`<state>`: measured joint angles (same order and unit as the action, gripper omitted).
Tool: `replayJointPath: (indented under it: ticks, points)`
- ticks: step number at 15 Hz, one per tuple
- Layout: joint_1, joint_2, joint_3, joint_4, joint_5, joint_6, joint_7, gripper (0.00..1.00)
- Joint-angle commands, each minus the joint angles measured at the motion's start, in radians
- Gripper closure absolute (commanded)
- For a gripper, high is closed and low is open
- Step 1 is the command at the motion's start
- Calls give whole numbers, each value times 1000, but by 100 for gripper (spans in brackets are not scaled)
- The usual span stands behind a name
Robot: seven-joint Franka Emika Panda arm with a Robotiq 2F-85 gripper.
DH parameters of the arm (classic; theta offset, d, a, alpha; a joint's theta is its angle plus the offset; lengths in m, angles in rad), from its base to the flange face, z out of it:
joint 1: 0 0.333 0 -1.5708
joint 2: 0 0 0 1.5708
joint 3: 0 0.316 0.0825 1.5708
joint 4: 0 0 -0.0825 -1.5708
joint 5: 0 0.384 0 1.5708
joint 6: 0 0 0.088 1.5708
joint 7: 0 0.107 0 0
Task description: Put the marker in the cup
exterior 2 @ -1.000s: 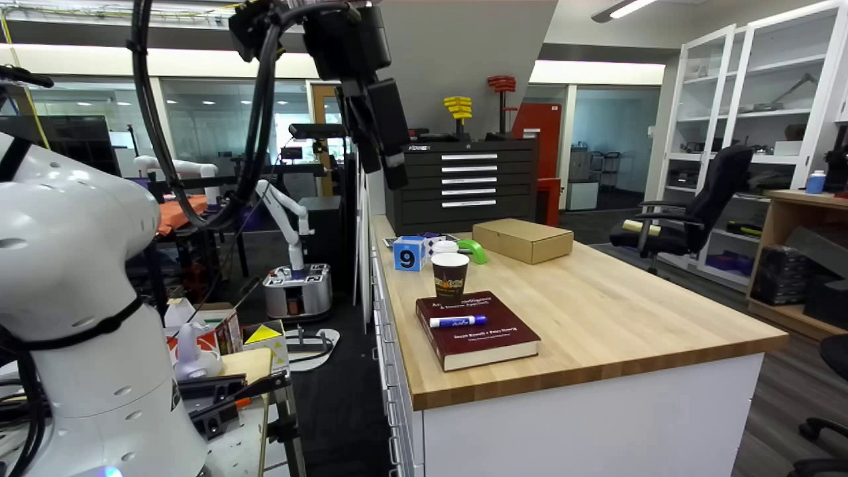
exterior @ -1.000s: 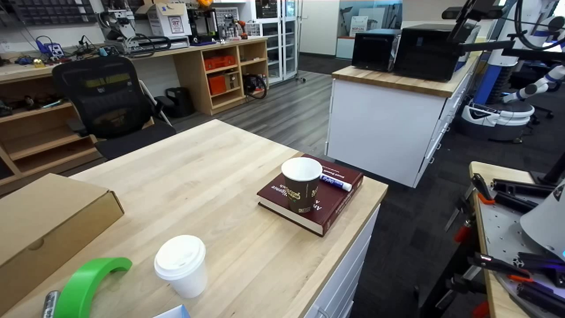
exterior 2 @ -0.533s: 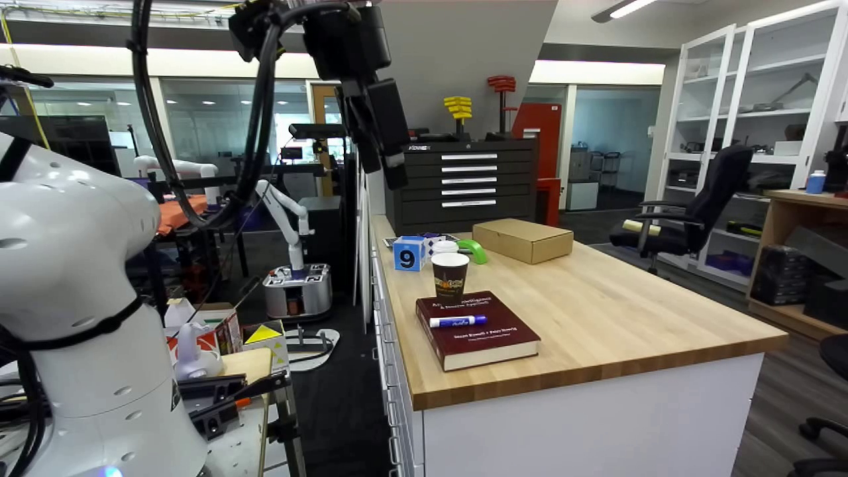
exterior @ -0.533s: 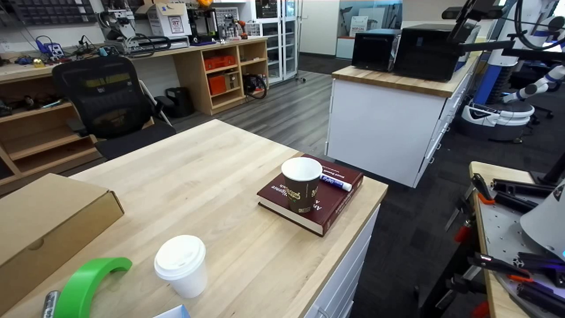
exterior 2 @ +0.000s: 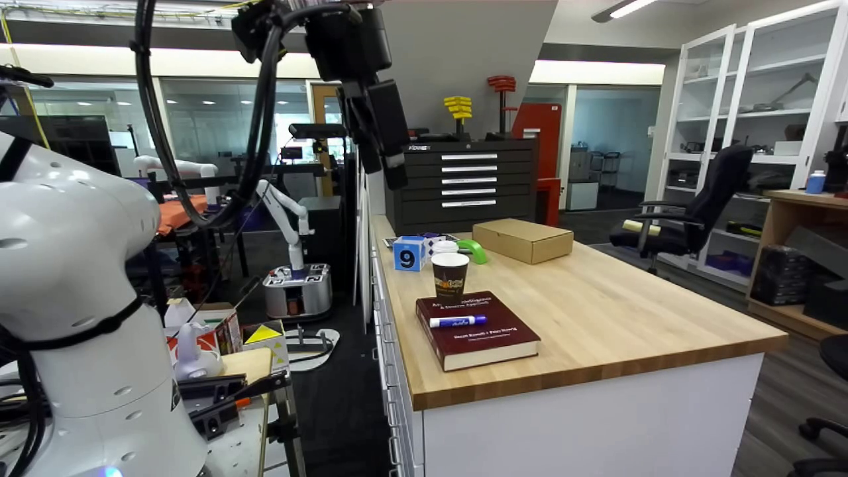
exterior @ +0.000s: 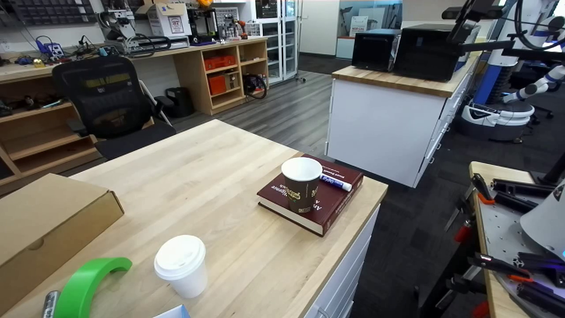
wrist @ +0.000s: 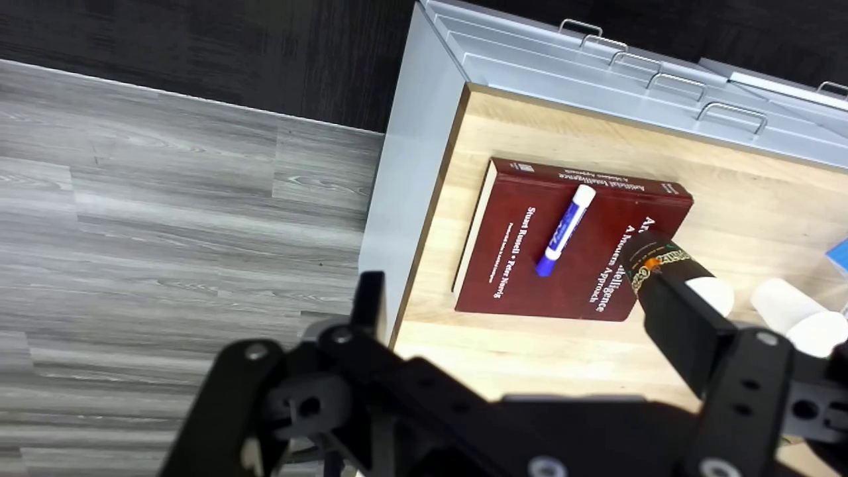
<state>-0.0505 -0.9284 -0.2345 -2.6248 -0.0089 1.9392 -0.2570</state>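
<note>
The marker, white and blue-purple with a purple cap, lies flat on the dark red book. It also shows in an exterior view and in the wrist view. The cup is dark brown paper with a white inside. It stands upright on the book beside the marker. In the wrist view the cup is partly covered by the right-hand finger. My gripper hangs well above the table. In the wrist view its fingers are wide apart with nothing between them.
A white lidded cup, a green arch and a cardboard box stand on the wooden table. A blue cube is near the far end. The book lies near a table corner. A black tool chest stands behind.
The arm's cables and wrist have shifted very slightly to the right in an exterior view. The marker, cup and book have not moved.
</note>
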Motion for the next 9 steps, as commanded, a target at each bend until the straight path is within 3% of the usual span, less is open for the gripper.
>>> replayJointPath:
  ticks: [1, 9]
  points:
    - [-8, 69, 61, 17, 14, 52, 85, 0]
    - [0, 313, 223, 86, 75, 199, 371, 0]
